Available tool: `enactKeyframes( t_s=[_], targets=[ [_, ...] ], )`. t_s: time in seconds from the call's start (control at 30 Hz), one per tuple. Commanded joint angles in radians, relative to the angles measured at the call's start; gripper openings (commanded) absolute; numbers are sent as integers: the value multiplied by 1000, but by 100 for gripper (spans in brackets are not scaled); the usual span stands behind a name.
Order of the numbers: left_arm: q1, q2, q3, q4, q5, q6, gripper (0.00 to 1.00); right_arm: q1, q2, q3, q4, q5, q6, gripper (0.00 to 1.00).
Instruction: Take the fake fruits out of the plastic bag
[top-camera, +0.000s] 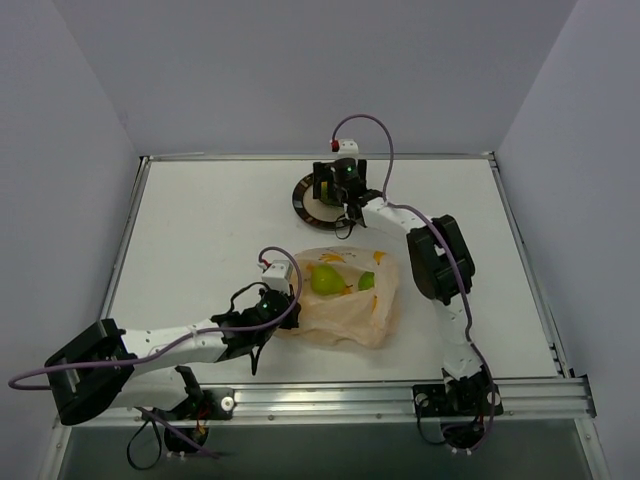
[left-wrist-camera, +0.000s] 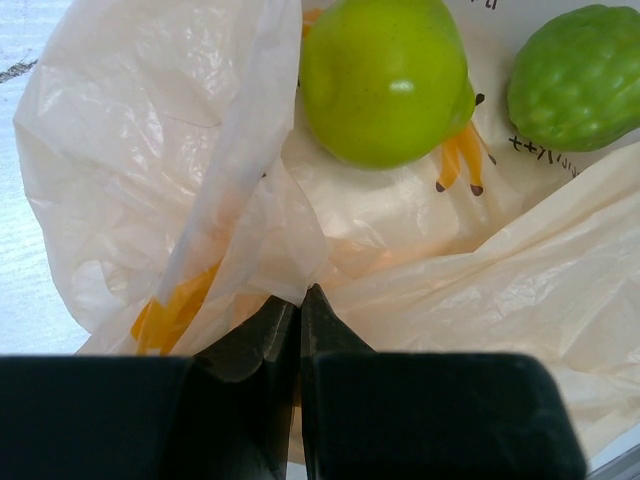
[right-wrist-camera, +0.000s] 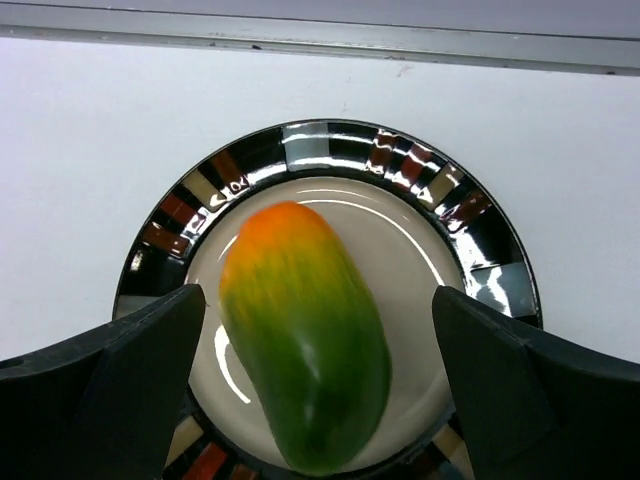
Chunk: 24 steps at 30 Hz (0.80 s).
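On white table (top-camera: 200, 230), mango (right-wrist-camera: 305, 335) on plate (right-wrist-camera: 330, 145) between wide-spread right gripper (right-wrist-camera: 318, 330); left gripper (left-wrist-camera: 300, 300) pinching plastic bag (left-wrist-camera: 130, 150), pear (left-wrist-camera: 385, 80) and round green fruit (left-wrist-camera: 580, 75) just beyond.

The white table (top-camera: 200, 230) carries the plastic bag (top-camera: 345, 315) and a dark-rimmed plate (top-camera: 297, 198).

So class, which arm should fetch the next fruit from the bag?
Right. The right hand is open above the mango on the plate, so free; the left hand is shut on the bag near the pear.
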<state>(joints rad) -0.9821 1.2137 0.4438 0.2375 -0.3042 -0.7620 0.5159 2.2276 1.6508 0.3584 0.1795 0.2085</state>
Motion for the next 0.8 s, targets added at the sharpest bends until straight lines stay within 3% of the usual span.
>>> enactKeyframes(
  t_s=[0.0, 0.07, 0.1, 0.2, 0.23, 0.37, 0.47, 0.57, 0.7, 0.77],
  targets=[
    [-6, -8, 21, 25, -9, 4, 2, -1, -129, -50, -19, -24, 8, 92],
    [-4, -9, 29, 19, -7, -3, 2, 16, -257, -145, 6, -35, 28, 86],
    [-6, -9, 30, 14, -7, -5, 2, 27, -317, -284, 34, -34, 38, 83],
    [-3, -23, 26, 10, -9, -22, 2, 104, -561, -495, 115, -22, 78, 56],
    [-3, -28, 26, 6, -10, -23, 2, 137, -676, -614, 126, -5, 81, 42],
    [0, -57, 26, -3, -15, -30, 2, 382, -900, -808, 74, 127, 107, 29],
    [3, -74, 27, -15, -21, -36, 2, 504, -1016, -908, 30, 179, 156, 28],
    [3, -88, 29, -21, -27, -37, 2, 523, -1069, -973, 24, 189, 221, 28],
    [3, -98, 39, -23, -30, -34, 2, 521, -995, -973, -6, 260, 293, 32],
    [2, -92, 41, -21, -29, -33, 2, 518, -916, -961, -3, 282, 302, 40]
  ],
)
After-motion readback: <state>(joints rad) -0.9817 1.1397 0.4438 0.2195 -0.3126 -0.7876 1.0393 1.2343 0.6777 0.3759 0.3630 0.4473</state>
